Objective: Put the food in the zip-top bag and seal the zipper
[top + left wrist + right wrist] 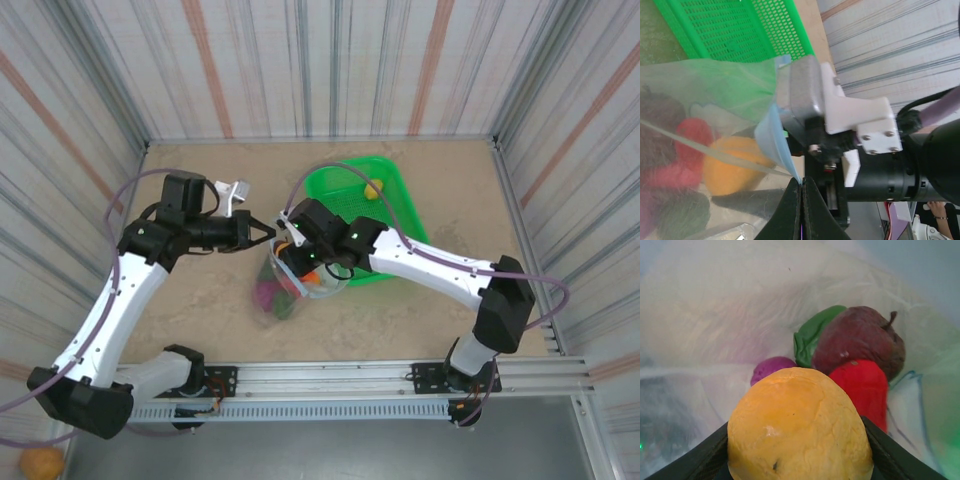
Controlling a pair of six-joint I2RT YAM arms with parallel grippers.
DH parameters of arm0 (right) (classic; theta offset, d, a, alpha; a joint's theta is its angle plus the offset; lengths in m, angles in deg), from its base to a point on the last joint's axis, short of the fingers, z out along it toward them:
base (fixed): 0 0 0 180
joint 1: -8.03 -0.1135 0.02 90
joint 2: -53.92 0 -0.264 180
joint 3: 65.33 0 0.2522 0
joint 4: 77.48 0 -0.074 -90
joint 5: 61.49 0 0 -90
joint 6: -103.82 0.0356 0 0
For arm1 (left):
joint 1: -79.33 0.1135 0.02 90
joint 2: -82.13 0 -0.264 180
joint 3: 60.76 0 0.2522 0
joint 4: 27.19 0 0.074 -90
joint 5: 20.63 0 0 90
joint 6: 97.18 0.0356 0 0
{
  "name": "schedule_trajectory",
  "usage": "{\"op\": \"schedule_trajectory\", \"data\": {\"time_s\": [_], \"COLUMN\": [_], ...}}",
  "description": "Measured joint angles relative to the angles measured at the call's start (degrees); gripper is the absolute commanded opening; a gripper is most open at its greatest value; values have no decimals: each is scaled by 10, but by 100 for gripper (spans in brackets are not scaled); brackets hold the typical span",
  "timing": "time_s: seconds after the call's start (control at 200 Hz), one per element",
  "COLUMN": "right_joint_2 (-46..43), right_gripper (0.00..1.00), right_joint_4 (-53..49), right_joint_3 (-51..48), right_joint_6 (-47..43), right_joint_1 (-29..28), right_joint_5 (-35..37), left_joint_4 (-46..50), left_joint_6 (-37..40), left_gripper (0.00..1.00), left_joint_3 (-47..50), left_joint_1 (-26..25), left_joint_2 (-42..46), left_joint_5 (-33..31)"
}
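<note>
The clear zip-top bag (283, 292) lies at the table's middle, its mouth toward the green tray. My left gripper (262, 236) (801, 183) is shut on the pale blue zipper (771, 140) at the mouth's edge and holds it up. My right gripper (302, 266) (797, 440) reaches into the bag, its black fingers (695, 460) opening on both sides of an orange food piece (797, 425) (732, 165). Deeper in the bag lie a maroon apple (860, 340), a red piece (862, 387), a green one (812, 335) and a magenta one (772, 369).
The green mesh tray (390, 170) (730, 30) stands just behind the bag, with a yellow piece (372, 190) in it. A larger orange ball (42, 463) lies off the table at the bottom left. Striped walls close in the table on three sides.
</note>
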Motion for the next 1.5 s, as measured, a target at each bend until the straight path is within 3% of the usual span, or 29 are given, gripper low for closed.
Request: {"op": "schedule_trajectory", "data": {"time_s": [0.085,0.225,0.391,0.666,0.897,1.087,1.227,1.498], "right_joint_2": [12,14,-7,-122,-184,-221,-160,98], "right_gripper": [81,83,76,63,63,67,67,78], "right_joint_4": [17,23,25,26,16,1,-32,-92], "right_joint_3": [0,0,-12,-39,-47,-70,-54,85], "right_joint_6": [3,9,10,11,16,54,74,70], "right_joint_1": [1,1,10,31,54,150,224,303], "right_joint_5": [-18,-23,-32,-36,20,54,84,142], "left_joint_4": [-2,-2,-6,-11,-21,-26,-33,-45], "left_joint_6": [0,0,0,0,-4,-8,-8,-8], "left_gripper": [0,0,0,0,0,0,0,0], "left_joint_3": [1,1,5,10,20,29,32,40], "left_joint_1": [0,2,11,17,17,17,17,16], "left_joint_2": [0,0,2,8,11,15,15,15], "left_joint_5": [0,0,0,-5,-5,-5,-5,-2]}}
